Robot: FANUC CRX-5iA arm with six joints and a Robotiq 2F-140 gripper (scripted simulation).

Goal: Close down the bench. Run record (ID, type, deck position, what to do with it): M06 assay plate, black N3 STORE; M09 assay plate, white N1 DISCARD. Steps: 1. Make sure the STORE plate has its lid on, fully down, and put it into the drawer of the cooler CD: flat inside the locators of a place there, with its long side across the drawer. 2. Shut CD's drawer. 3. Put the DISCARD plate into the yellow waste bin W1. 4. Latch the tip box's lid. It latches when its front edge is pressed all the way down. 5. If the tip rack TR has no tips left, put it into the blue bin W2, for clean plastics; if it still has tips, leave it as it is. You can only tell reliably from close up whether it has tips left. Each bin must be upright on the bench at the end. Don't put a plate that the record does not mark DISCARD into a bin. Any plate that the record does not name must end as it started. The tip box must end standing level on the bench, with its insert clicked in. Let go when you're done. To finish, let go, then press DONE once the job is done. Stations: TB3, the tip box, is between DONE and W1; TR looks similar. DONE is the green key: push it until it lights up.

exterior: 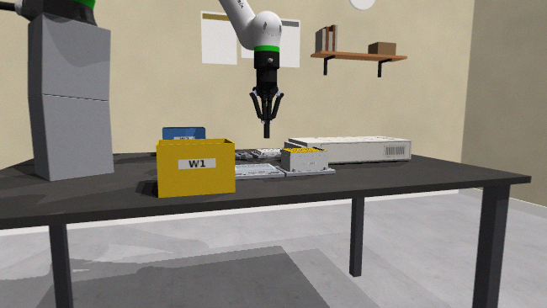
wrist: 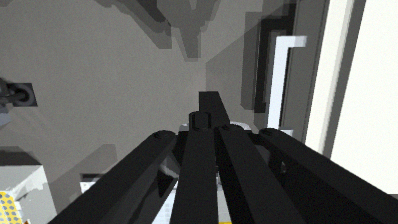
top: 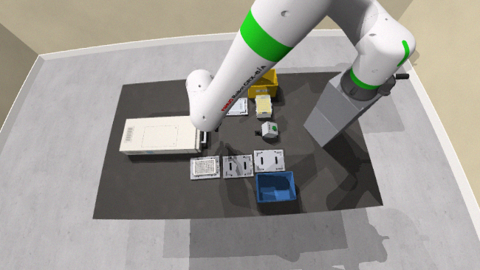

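My gripper [exterior: 266, 134] is shut on nothing and hangs above the bench just off the drawer end of the cooler CD [top: 160, 135]. In the wrist view the closed fingertips [wrist: 209, 100] point down beside the drawer's white handle [wrist: 280, 80]. The drawer front sits flush with the cooler. A white plate with wells [top: 204, 167] lies on its nest in front of the cooler. The tip box [top: 264, 105] shows yellow tips, between the yellow bin W1 [top: 264, 85] and the green DONE key [top: 270, 130]. The blue bin W2 [top: 276, 187] stands upright at the front.
Two empty nests [top: 238, 166] [top: 269, 161] lie between the white plate and W2. A flat lidded plate [top: 237, 107] lies left of the tip box. The arm's grey pedestal [top: 334, 108] stands at the right. The arm hides the gripper in the top view.
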